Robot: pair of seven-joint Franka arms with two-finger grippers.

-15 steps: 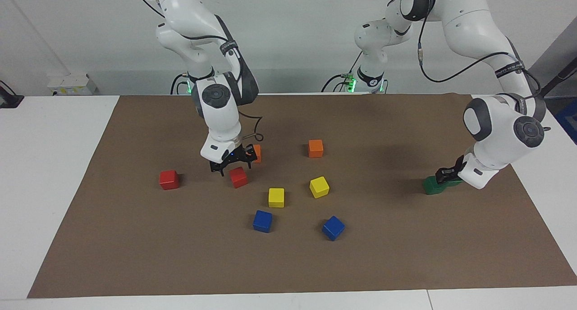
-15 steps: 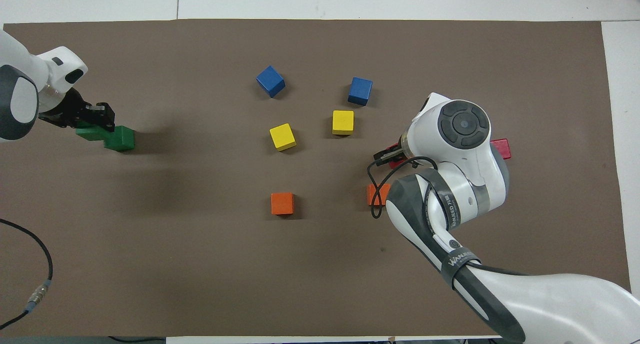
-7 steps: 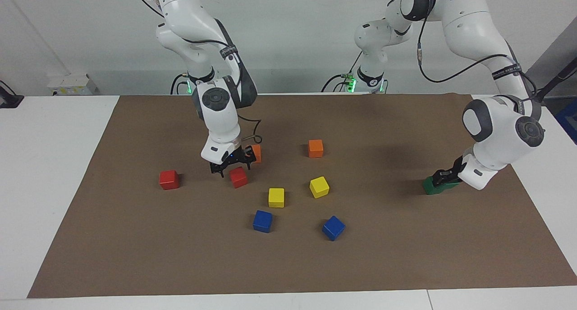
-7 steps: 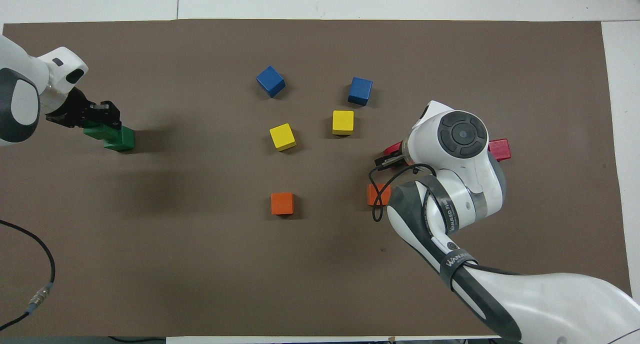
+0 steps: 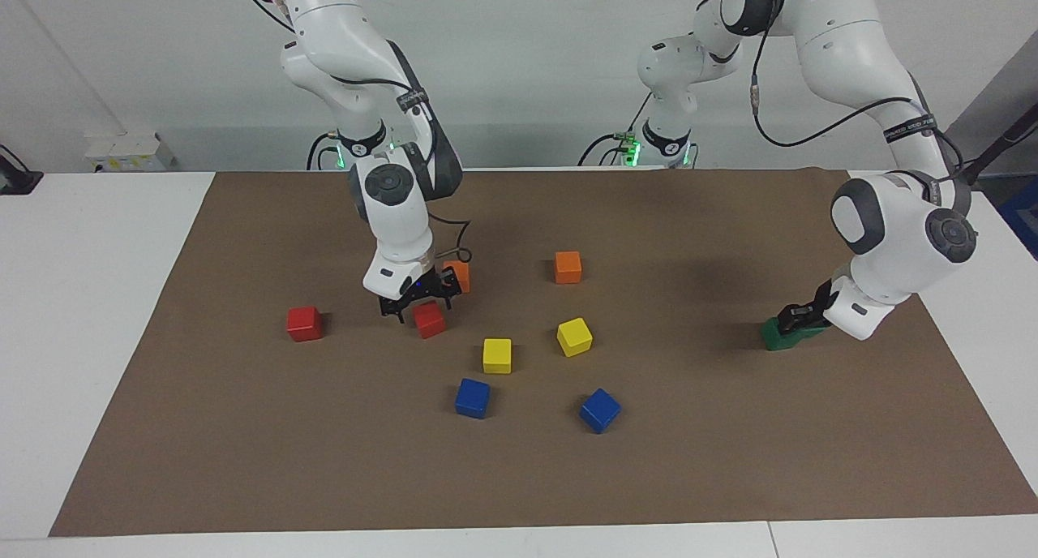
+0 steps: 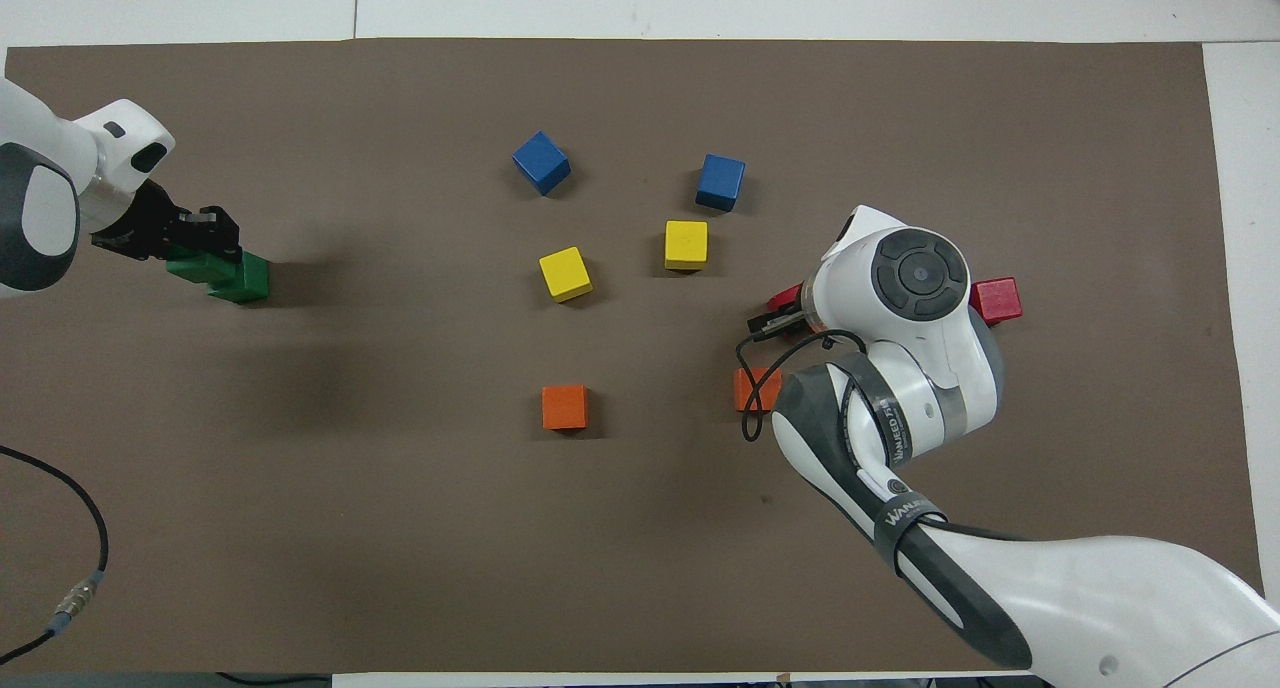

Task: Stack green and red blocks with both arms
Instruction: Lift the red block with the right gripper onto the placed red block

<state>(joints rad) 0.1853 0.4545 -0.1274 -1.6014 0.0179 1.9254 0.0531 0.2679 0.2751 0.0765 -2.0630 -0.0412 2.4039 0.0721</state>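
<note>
The green blocks [image 5: 783, 336] lie at the left arm's end of the bench, one pinched by the left tool [image 5: 799, 315] for stacking, while the right tool [image 5: 415, 303] hangs spread over a red block [image 5: 429, 320].

From overhead the right arm's wrist covers most of one red block [image 6: 786, 297] & its cable crosses an orange block [image 6: 748, 389]. Right gripper [image 6: 768, 320] only pokes out a bit there. Left gripper [image 5: 799, 314] sits over the green blocks [image 5: 780, 336], can't tell if they're two stacked or side by side. Both arms are cut off by frame edges.
</note>
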